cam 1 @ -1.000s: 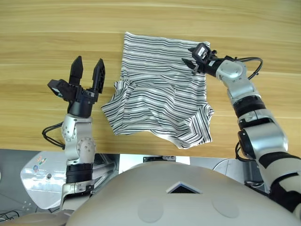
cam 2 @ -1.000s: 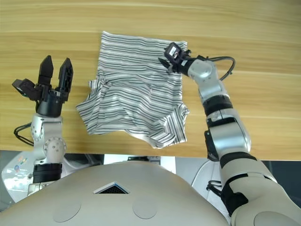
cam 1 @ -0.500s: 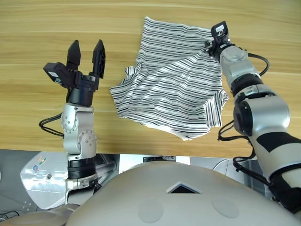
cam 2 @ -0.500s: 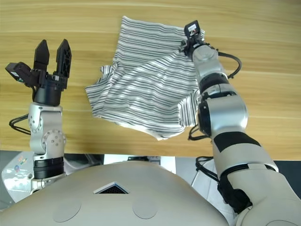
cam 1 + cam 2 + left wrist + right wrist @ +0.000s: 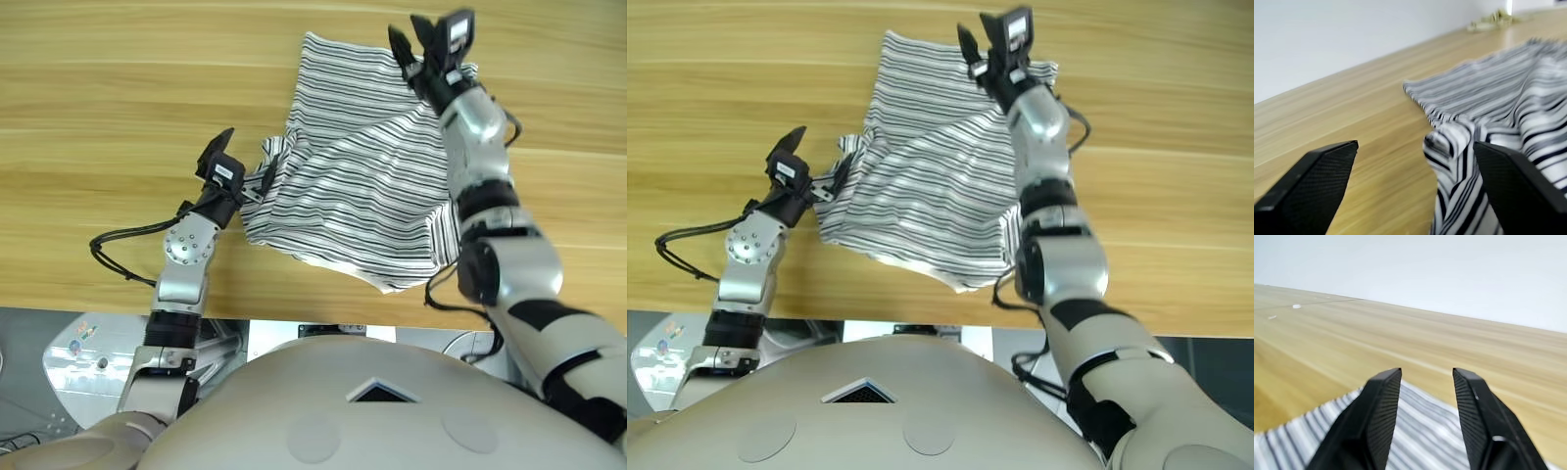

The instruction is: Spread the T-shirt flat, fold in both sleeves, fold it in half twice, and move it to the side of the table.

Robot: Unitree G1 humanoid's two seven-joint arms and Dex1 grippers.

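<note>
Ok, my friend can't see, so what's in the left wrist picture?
The left pincer is open, its two black fingers apart, with a bunched-up edge of the striped T-shirt just ahead between them. The shirt lies rumpled on a wooden table, with a pale wall behind.

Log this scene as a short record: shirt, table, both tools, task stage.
shirt: striped, crumpled, left edge bunched, not flat
table: wood, the shirt lies mid-table
left tool: open wide, low at the shirt's bunched left edge, not clamped on it
right tool: open, holding nothing, by the shirt's far right corner
task stage: spreading; sleeves not yet folded in, no half-fold
</note>
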